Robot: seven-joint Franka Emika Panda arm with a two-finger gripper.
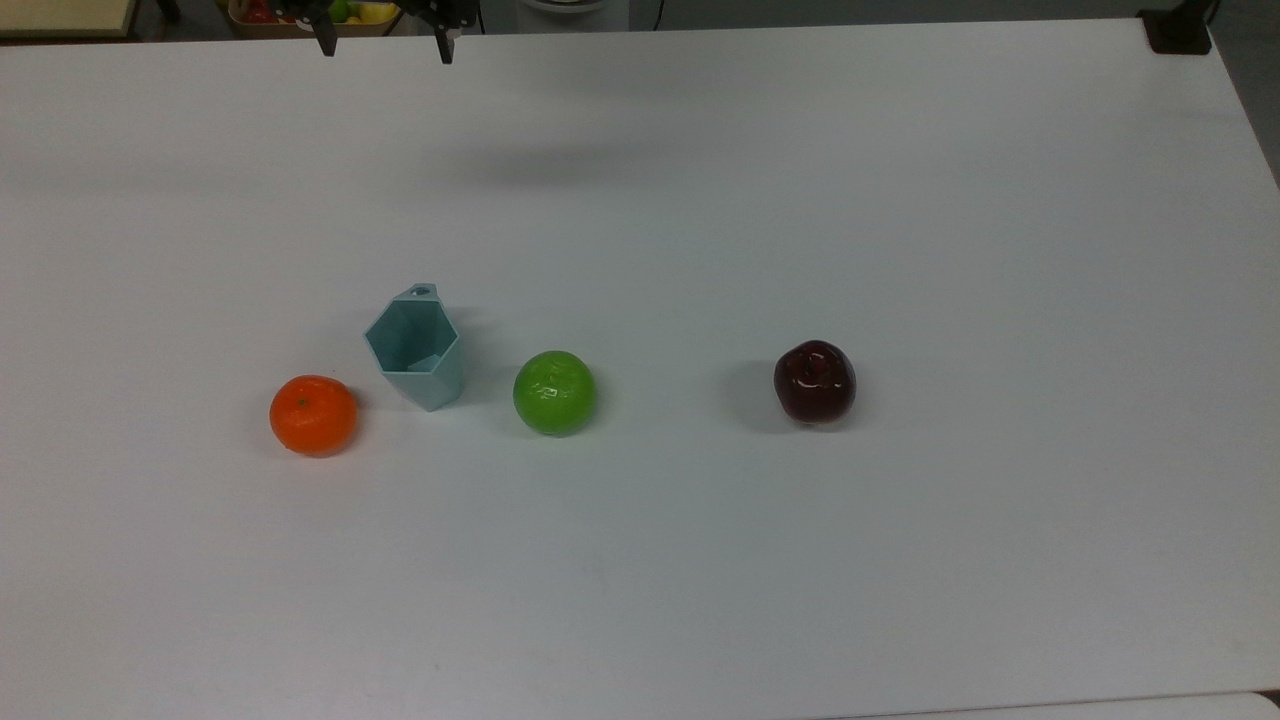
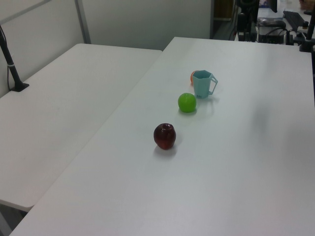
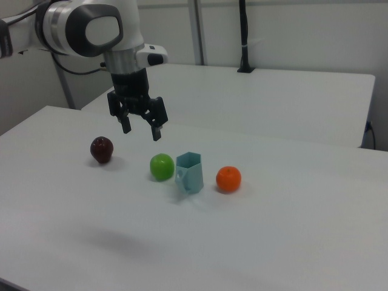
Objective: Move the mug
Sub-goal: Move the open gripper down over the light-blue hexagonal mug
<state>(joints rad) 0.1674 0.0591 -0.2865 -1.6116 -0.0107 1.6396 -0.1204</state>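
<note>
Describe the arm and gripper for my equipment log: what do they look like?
In the right view, the arm has glossy white rounded shells with a dark grey oval panel on one joint, a silver-grey ring band, and a black cable trailing behind. A white wrist block sits above the gripper, which is black with two stubby, angular fingers. In the top view its black fingertips poke in at the edge.

The top view looks steeply down from high at the near edge of the white worktop (image 1: 900, 200), across the fruit row, with the hand (image 1: 386, 45) at its far edge. The left view looks along that row from the dark apple's (image 2: 164, 135) end. The right view faces it low from the opposite side, nearer the orange (image 3: 228, 179); all share the mug (image 1: 415, 350).
</note>
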